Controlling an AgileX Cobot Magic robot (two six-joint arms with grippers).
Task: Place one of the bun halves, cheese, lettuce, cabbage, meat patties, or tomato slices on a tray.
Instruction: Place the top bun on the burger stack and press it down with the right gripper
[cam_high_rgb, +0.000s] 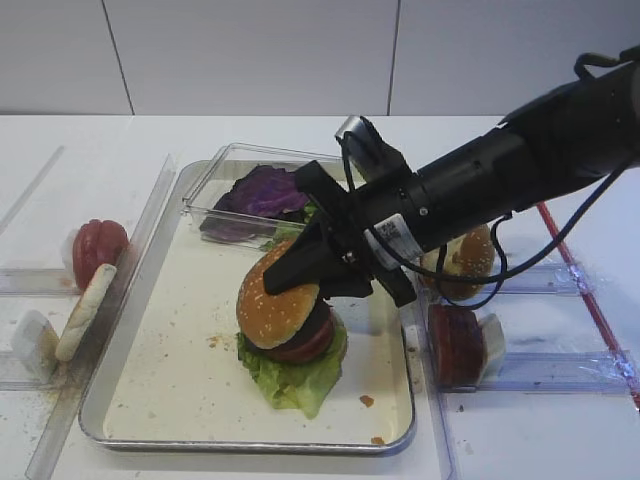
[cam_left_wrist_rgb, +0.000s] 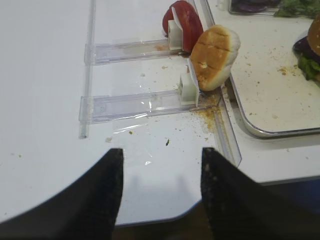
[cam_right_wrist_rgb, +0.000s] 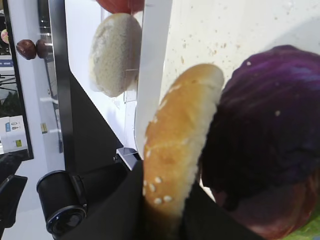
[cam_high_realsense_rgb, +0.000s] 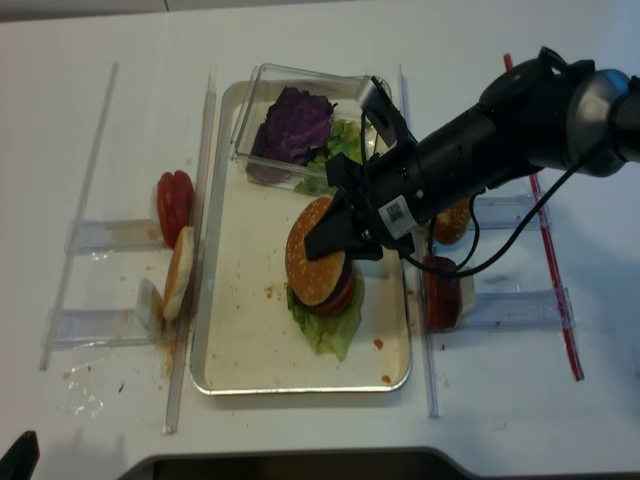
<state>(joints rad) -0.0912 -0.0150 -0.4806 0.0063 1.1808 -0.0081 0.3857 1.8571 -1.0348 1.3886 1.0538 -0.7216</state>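
Observation:
A sesame bun top (cam_high_rgb: 272, 300) leans tilted against the top of a stack on the silver tray (cam_high_rgb: 150, 330). My right gripper (cam_high_rgb: 300, 285) is shut on the bun's upper edge. In the right wrist view the bun top (cam_right_wrist_rgb: 177, 135) stands edge-on between the black fingers (cam_right_wrist_rgb: 130, 205), touching purple cabbage (cam_right_wrist_rgb: 270, 125). Below lie a dark red slice (cam_high_rgb: 308, 345) and lettuce (cam_high_rgb: 290, 380). My left gripper (cam_left_wrist_rgb: 160, 157) hangs open over bare table near the front edge, holding nothing.
A clear plastic box (cam_high_rgb: 215, 185) with more cabbage (cam_high_rgb: 265, 190) sits at the tray's back. Left racks hold a tomato slice (cam_high_rgb: 98, 248) and a bun half (cam_high_rgb: 85, 310). Right racks hold a bun (cam_high_rgb: 465, 265) and a red slice (cam_high_rgb: 455, 345).

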